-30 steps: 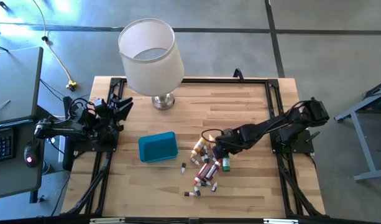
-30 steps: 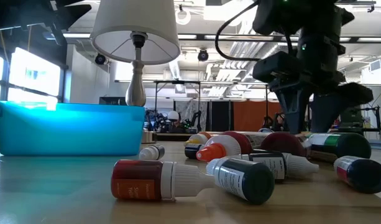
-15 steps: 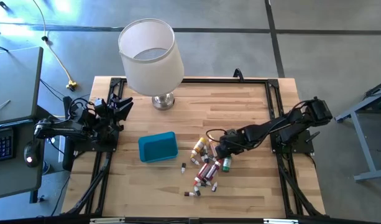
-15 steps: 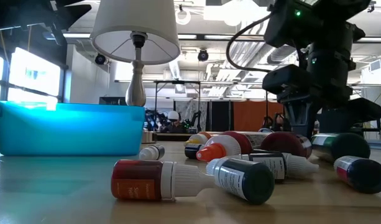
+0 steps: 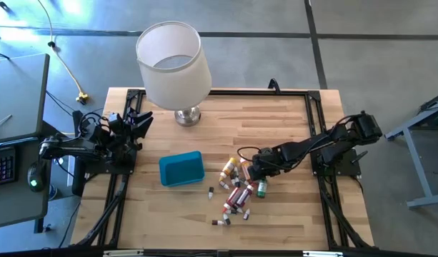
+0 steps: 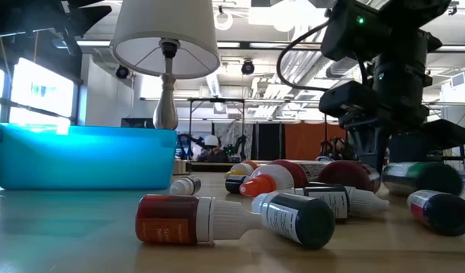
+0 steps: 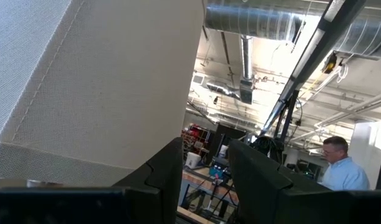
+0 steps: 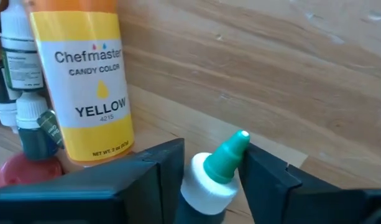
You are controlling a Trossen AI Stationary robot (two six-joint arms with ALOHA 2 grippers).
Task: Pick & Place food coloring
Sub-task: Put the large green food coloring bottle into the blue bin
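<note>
Several small food coloring bottles [image 5: 236, 187] lie on their sides in a heap on the wooden table, right of the blue tray [image 5: 181, 168]. My right gripper [image 5: 253, 171] reaches in from the table's right and sits low at the heap's far side, shut on a bottle with a green cap [image 8: 226, 158]. A yellow bottle [image 8: 84, 93] lies just beside it. In the low view a green bottle [image 6: 423, 178] lies next to the gripper. My left gripper [image 5: 136, 125] waits open at the table's left edge, raised toward the lamp. My right gripper has the green-capped bottle between its two fingers [image 8: 159, 168], which stand on either side of its white collar [image 8: 199, 183]. The bottle lies flat across the fingers, cap pointing to the table's far side. Its body is hidden below the picture's edge. The fingers slant down from the table's right.
A lamp with a white shade [image 5: 173, 61] stands on its metal base [image 5: 188, 116] at the far edge, left of centre. The blue tray [image 6: 84, 155] sits between the lamp and the heap. Bare wood lies right of and in front of the heap. A person shows far off in the left wrist view.
My right gripper has shifted a little toward the table's right and sunk lower among the bottles. The green bottle beside it shows blurred in the low view now. The other bottles, the tray and the left arm have kept still.
</note>
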